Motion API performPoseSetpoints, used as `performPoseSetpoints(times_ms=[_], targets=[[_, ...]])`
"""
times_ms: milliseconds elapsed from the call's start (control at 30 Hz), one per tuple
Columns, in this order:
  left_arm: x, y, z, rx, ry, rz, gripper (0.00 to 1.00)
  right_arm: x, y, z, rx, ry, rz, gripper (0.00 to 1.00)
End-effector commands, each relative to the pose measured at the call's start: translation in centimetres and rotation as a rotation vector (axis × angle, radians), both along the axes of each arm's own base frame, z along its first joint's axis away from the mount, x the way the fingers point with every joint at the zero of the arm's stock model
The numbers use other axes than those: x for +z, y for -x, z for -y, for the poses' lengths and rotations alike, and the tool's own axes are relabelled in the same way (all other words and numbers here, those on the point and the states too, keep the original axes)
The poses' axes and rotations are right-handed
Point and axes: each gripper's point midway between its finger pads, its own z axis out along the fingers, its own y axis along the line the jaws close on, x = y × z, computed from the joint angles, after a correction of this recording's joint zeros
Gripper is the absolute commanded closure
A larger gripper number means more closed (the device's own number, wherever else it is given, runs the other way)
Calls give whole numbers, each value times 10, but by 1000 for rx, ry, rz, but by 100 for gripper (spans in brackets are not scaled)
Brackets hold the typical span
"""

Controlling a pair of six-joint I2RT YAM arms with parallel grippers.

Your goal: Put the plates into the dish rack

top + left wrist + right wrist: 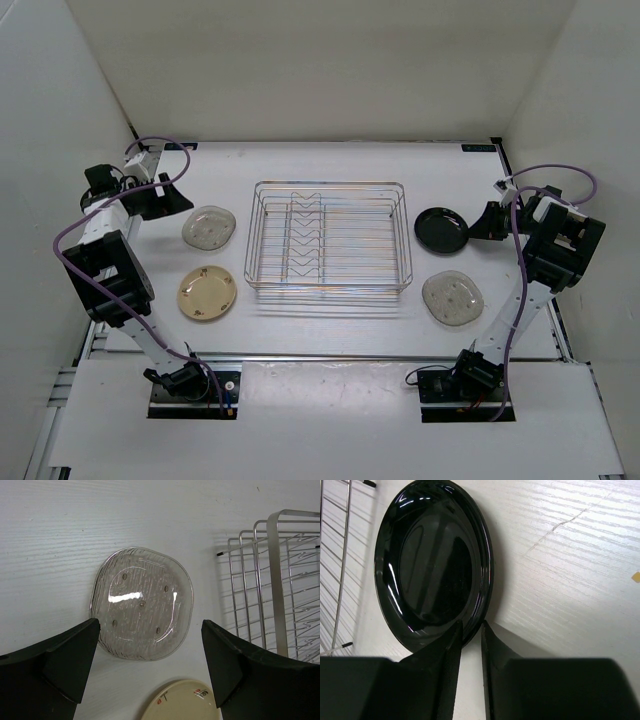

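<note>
The silver wire dish rack (329,185) stands mid-table, with no plates in it; its left end shows in the left wrist view (275,575). A translucent plate (209,227) and the cream-yellow plate (207,292) lie to its left. The glossy black plate (441,230) and a second translucent plate (452,297) lie to its right. My left gripper (178,204) is open, its jaws (150,626) spread wide just short of the translucent plate (142,602), with the cream plate's edge (182,702) below. My right gripper (487,222) (471,626) is closing on the near rim of the black plate (432,565).
White enclosure walls stand on the left, back and right sides. Purple cables loop from both arms. The rack's left wall is close to the right of my left gripper's fingers (235,660).
</note>
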Motion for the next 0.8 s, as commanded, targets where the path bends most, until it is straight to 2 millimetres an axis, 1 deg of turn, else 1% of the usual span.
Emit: performPoseSetpoints(times_ms=[0, 100, 133, 233, 267, 333, 500, 533, 600, 667, 733, 767], targets=[[14, 4, 2, -25, 3, 50, 7, -5, -1, 1, -10, -13, -3, 78], [14, 4, 2, -25, 3, 50, 7, -7, 1, -1, -15, -22, -17, 85], [11, 6, 3, -25, 7, 42, 7, -7, 0, 0, -15, -18, -9, 88], [11, 6, 3, -25, 7, 42, 7, -7, 0, 0, -15, -17, -9, 94], [11, 6, 3, -25, 7, 42, 7, -3, -3, 1, -20, -13, 1, 96], [14, 6, 3, -25, 3, 50, 7, -5, 0, 0, -20, -18, -7, 100], [15, 7, 4, -31, 9, 53, 7, 2, -6, 2, -36, -10, 15, 100], [15, 7, 4, -31, 9, 53, 7, 3, -4, 1, -36, -10, 14, 100], [15, 7, 4, -31, 9, 53, 7, 11, -11, 6, -75, 11, 26, 100], [12, 9, 5, -31, 13, 45, 8, 26, -18, 7, -110, 29, 44, 100], [12, 9, 5, -31, 13, 45, 8, 34, -27, 13, -140, 96, 72, 100], [12, 9, 5, -31, 13, 45, 8, 43, -30, 18, -163, 125, 87, 100]])
